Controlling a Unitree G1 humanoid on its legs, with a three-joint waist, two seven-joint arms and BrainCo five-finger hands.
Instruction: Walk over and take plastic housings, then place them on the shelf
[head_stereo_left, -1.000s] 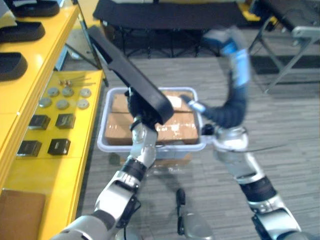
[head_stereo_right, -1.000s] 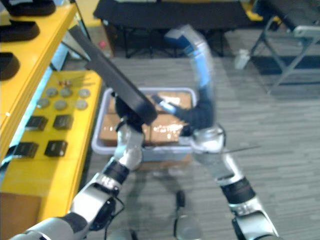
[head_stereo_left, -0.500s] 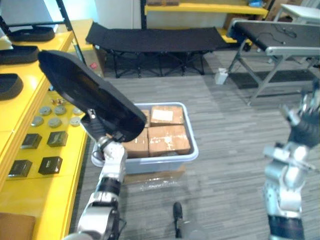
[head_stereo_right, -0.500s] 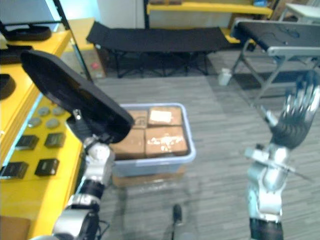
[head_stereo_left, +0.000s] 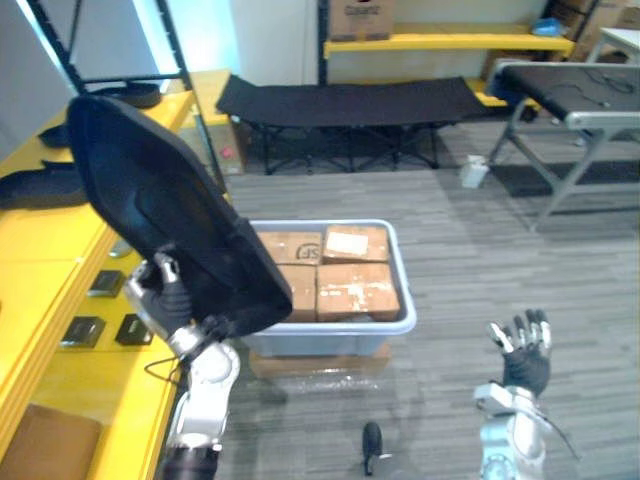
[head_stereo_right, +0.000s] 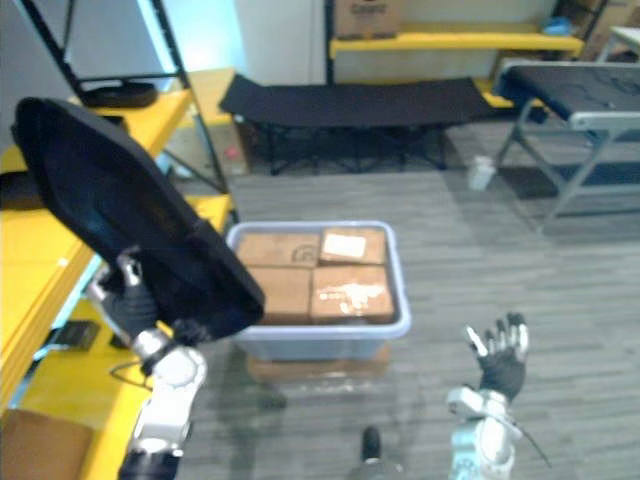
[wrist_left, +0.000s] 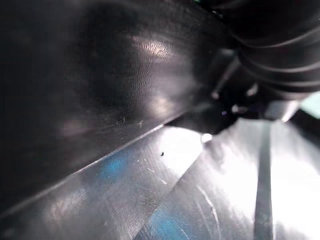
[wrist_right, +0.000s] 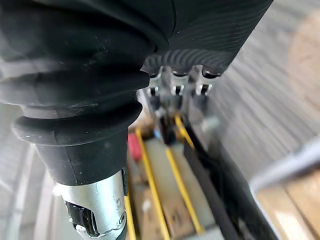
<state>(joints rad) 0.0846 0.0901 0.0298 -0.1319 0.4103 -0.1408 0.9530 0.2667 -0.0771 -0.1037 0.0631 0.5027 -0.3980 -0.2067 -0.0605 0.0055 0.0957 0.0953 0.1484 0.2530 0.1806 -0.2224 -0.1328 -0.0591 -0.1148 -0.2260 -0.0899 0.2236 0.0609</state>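
A large black plastic housing (head_stereo_left: 165, 225) is held up tilted at the left, in front of the yellow shelf (head_stereo_left: 50, 290). My left hand (head_stereo_left: 166, 298) is curled round its lower edge from below. In the left wrist view the housing's glossy dark surface (wrist_left: 95, 75) lies right against the hand's ribbed cover (wrist_left: 280, 45). My right hand (head_stereo_left: 524, 353) hangs low at the right over the floor, fingers spread and holding nothing. More black housings (head_stereo_left: 38, 186) lie on the shelf's upper level.
A pale plastic bin (head_stereo_left: 404, 312) packed with cardboard boxes (head_stereo_left: 356, 288) stands on the floor straight ahead. Small black blocks (head_stereo_left: 84, 330) lie on the lower shelf level. A black cot (head_stereo_left: 350, 100) and a conveyor table (head_stereo_left: 570, 92) stand further back.
The whole picture has shifted, so the camera moved. The housing now stands steeper and closer to the shelf. My right hand has dropped from chest height to low at the right.
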